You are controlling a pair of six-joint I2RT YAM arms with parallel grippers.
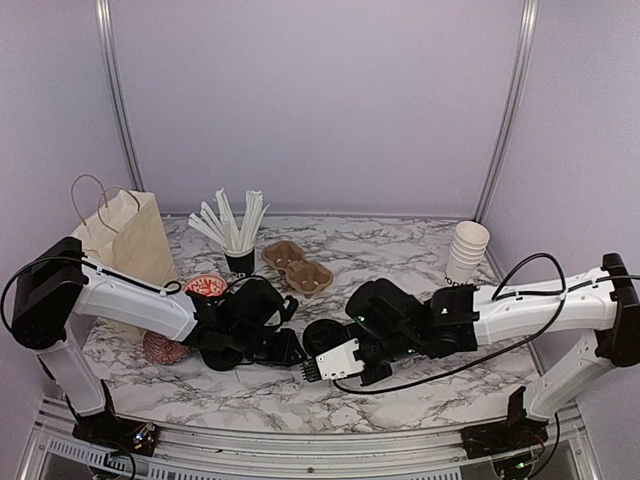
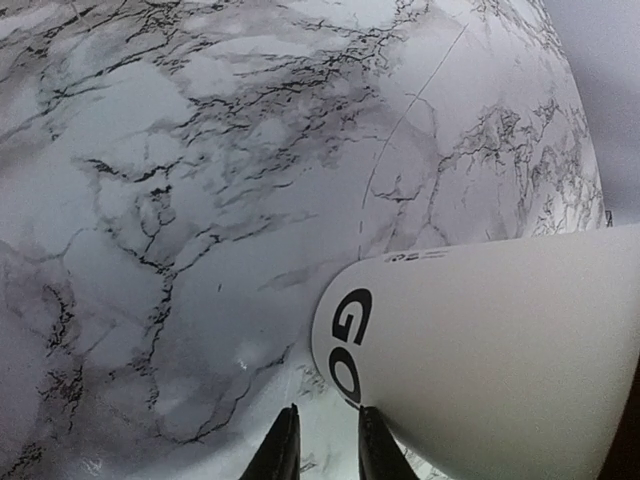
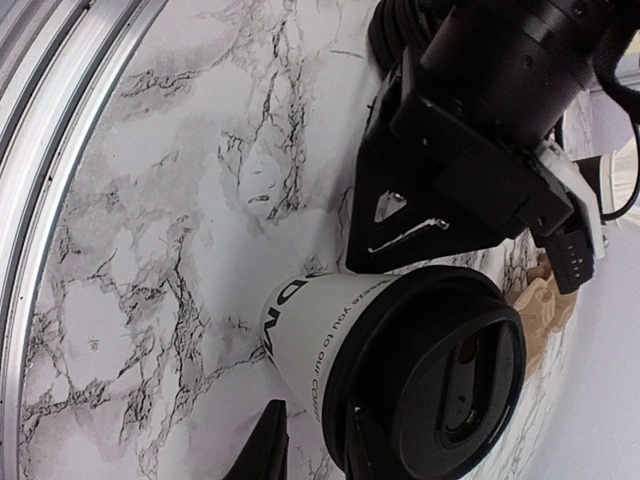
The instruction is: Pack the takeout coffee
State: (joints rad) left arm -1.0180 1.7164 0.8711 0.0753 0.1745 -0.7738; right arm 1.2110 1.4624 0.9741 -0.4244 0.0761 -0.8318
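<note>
One takeout coffee cup (image 1: 322, 335), white with black lettering and a black lid, stands on the marble table (image 1: 420, 400) between my two grippers. In the left wrist view its white wall and base (image 2: 480, 350) fill the lower right, just right of my left gripper (image 2: 325, 445), whose fingers are close together with only table between them. In the right wrist view the lidded cup (image 3: 400, 370) is right in front of my right gripper (image 3: 315, 445), whose narrow fingers hold nothing; one finger (image 3: 362, 440) overlaps the lid rim. In the top view my left gripper (image 1: 288, 345) and right gripper (image 1: 335, 350) flank the cup.
A cardboard cup carrier (image 1: 297, 268) lies behind the cup. A brown paper bag (image 1: 125, 240) stands at the back left. A black cup of white sticks (image 1: 238, 240), two red-patterned bowls (image 1: 205, 287) (image 1: 163, 348) and a stack of lidless white cups (image 1: 467, 250) are also here.
</note>
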